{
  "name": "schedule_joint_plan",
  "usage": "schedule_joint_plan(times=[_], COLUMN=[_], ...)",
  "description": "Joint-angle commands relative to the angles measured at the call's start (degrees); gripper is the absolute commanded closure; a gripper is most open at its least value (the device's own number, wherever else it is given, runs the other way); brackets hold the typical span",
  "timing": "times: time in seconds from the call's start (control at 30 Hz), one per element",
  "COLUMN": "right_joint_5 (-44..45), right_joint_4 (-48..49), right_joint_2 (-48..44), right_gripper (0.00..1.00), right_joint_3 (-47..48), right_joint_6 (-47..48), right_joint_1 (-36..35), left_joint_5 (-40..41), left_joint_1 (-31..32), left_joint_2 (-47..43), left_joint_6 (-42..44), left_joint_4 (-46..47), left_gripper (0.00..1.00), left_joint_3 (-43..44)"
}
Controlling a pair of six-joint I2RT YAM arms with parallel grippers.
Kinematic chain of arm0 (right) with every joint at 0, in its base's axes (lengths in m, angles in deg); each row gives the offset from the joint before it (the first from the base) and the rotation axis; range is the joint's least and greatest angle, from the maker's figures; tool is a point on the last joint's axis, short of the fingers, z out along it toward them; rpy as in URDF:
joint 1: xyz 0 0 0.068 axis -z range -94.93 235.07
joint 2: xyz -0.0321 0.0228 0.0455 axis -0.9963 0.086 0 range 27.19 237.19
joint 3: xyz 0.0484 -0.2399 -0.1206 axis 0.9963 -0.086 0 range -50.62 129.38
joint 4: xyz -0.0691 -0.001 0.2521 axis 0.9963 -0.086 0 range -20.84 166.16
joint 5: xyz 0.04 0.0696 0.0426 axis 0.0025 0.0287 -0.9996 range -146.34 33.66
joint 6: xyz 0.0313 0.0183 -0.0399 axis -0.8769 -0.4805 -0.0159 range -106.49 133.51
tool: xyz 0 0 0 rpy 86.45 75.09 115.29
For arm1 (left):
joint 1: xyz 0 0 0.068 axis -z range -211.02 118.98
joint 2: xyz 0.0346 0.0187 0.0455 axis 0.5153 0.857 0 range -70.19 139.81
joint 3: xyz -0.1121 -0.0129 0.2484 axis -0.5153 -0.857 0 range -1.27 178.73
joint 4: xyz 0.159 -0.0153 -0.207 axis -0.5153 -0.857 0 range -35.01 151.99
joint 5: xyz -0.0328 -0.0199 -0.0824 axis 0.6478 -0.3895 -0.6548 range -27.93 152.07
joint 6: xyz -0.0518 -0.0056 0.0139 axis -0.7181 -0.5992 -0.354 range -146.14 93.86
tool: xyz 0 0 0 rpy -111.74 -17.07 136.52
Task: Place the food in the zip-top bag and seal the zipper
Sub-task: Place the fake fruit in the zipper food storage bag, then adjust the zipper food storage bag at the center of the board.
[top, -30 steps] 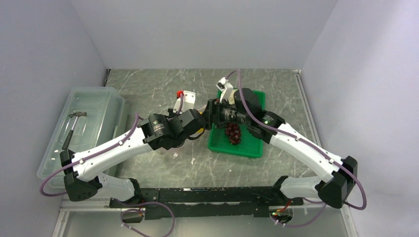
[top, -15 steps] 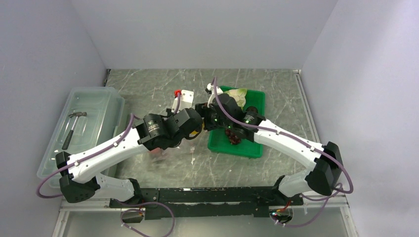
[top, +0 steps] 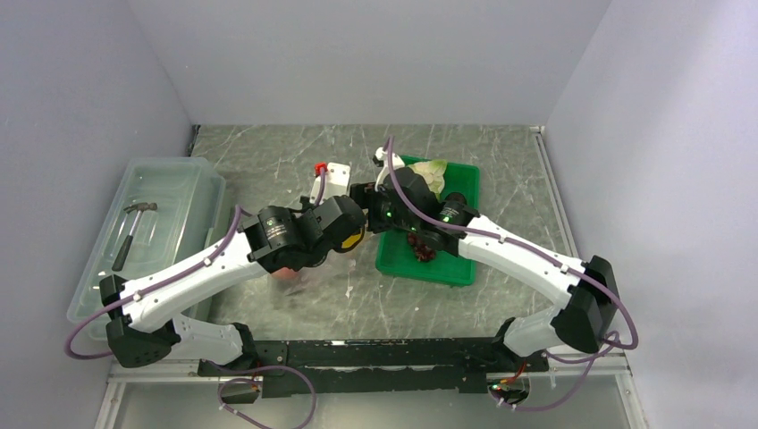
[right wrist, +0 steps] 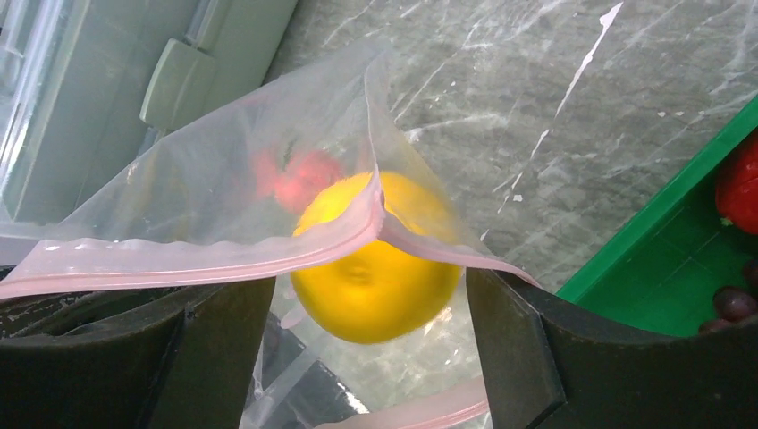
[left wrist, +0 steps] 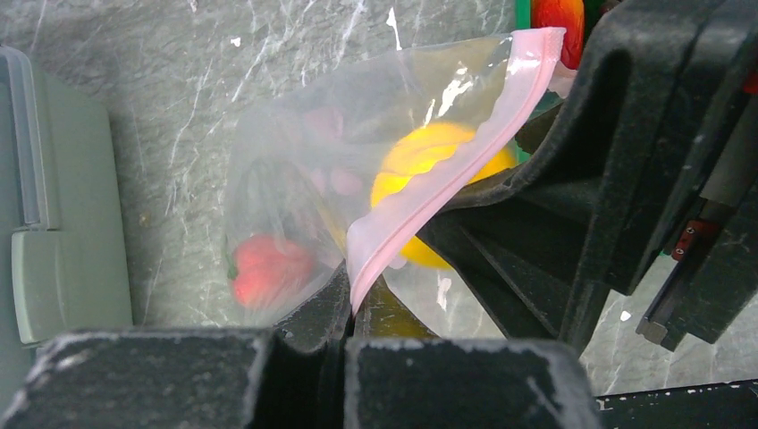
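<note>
Left hand [left wrist: 347,308] first: pressed together on the zipper [left wrist: 447,170], pinching one end of that pink strip and holding the zip-top bag [left wrist: 286,161] up off the surface [top: 268,152]. Across from it, the right hand [right wrist: 371,290] is spread wide at the bag's mouth, and here's the change: a second ago it was a little higher, now it has come down and its fingers have opened further. The orange-yellow fruit [right wrist: 375,259] sits blurred between them, half under the film. I read that as a release, the fruit dropping in.

Inside already: the red tomato-like piece [left wrist: 268,268], down at the closed end. So two pieces look bagged, while the dark grape bunch [top: 422,248] and the pale leafy vegetable [top: 433,170] lie in the tray. Loading isn't finished, and sealing is a way off.

The bag's mouth points at the right hand and the tray; its closed end trails away toward the plastic bin [top: 170,206]. In the left wrist view the zipper runs on a slant, from the pinch up to its free corner.
</note>
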Motion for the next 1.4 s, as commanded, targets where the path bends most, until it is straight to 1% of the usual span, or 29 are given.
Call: schedule_joint_plan(times=[0.0,0.03,0.1,0.57,0.77,0.87,1.13,1.27,1.37], right_joint_5=[0.63,0.31,-0.23,-2.27,-2.24,-1.11,10.57,12.86,13.85], right_joint_4=[3.18,3.33,3.64,1.99,0.92,-0.79,-6.38,-7.49,-8.3], right_joint_2=[-2.79,-3.07,-3.66,-9.89,-15.02,-18.07,-24.25,-26.36,-27.33], right_gripper=[0.17,0.14,0.13,0.14,0.14,0.14,0.13,0.13,0.13], right_joint_3=[1.82,1.73,1.44,1.43,1.43,2.07,1.57,0.16,-0.33], right_joint_6=[0.07,0.07,-0.01,1.15,1.73,2.02,3.36,3.32,3.44], right_joint_1=[-0.17,-0.17,-0.17,-0.35,-0.44,-0.5,-0.46,-0.45,-0.44], left_joint_5=[0.64,0.67,0.63,1.39,1.67,1.45,-1.75,-3.68,-3.92], left_joint_1=[-0.03,-0.03,-0.03,-0.24,-1.13,-1.74,-4.24,-6.17,-7.25], left_joint_2=[-1.95,-1.99,-2.06,-2.23,-1.74,-1.56,-0.91,-0.1,1.43], left_joint_6=[0.61,0.61,0.7,0.44,1.0,1.86,6.34,8.68,9.75], left_joint_4=[0.75,0.82,1.03,0.41,0.58,0.79,3.16,4.8,3.88], left_gripper=[1.0,1.0,1.0,1.0,1.0,1.0,1.0,1.0,1.0], left_joint_3=[1.94,1.98,1.94,1.62,1.56,2.62,8.77,11.04,13.37])
